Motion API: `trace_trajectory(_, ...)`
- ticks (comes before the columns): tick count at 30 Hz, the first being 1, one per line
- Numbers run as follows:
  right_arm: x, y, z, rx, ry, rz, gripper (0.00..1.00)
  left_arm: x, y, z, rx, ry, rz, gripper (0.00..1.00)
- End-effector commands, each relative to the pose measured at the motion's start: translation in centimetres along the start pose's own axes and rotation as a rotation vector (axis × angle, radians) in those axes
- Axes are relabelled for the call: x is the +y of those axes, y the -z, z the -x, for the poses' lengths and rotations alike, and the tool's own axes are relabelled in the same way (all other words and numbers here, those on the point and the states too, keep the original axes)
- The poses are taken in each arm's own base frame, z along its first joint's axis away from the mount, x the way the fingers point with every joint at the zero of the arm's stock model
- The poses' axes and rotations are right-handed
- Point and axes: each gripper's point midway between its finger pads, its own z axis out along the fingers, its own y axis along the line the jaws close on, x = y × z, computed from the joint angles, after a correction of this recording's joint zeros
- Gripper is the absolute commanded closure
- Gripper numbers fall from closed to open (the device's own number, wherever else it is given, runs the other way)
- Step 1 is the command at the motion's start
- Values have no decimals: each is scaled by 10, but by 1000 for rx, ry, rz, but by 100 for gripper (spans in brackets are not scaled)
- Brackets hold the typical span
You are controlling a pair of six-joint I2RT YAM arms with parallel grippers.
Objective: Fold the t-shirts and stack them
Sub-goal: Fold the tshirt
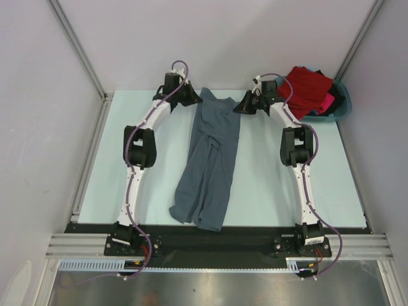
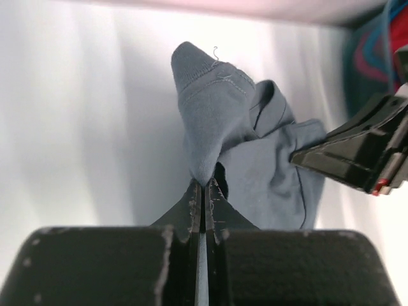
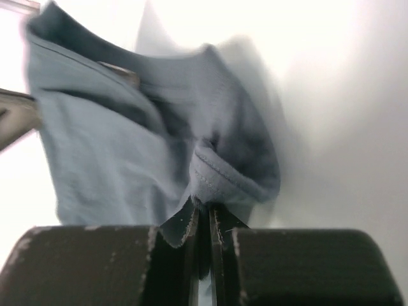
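1. The slate-grey t-shirt (image 1: 210, 166) lies as a long, narrow strip down the middle of the table (image 1: 280, 191). It runs from the table's far edge to just past its near edge and is creased lengthways. Its near end spreads a little wider.
2. The left gripper (image 2: 204, 185) is at the far end of the table, on the left corner of the shirt's far end. Its jaws are pressed together with a peak of grey cloth pinched between the tips. A stitched edge stands up above them.
3. The right gripper (image 3: 204, 207) is also at the far end of the table, on the right corner of the shirt's far end. Its jaws are closed to a sliver and clamp a rolled, stitched edge of the same grey fabric. That wrist view is blurred, so finer detail cannot be made out.
4. Between the two grippers, the far end of the shirt is gathered in loose folds.
5. A teal basin (image 1: 343, 109) sits at the table's far right corner. A red t-shirt (image 1: 306, 86) is heaped in it, with pink cloth (image 1: 329, 102) and dark cloth (image 1: 339, 97) beside the red one.
6. Both arms arch up from the table's near edge, one on each side of the grey strip.
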Motion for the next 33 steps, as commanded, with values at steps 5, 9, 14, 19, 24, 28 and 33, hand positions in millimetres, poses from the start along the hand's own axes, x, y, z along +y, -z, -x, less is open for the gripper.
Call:
trace_trajectory(5,8,7,63,-181,52,54,87,0,43,91,-218,-57,-3,99)
trace_trajectory(9,-7,-5,65,-217,38,45,78,21,34,81,-203,-23,32,100)
trace_trajectory(14,-19,-13,66,-251,62,40,48,42,21,69,-194,3,63,95)
trace_trajectory(19,2,4,69,-228,124,52,34,50,29,72,-201,-12,99,1)
trace_trajectory(24,34,27,49,-153,134,65,32,54,64,72,-206,-28,221,0)
trace_trajectory(28,46,44,6,-37,91,20,33,43,99,40,-127,46,256,0)
trace_trajectory(33,75,89,-42,24,107,-53,34,2,159,-34,-90,68,228,0)
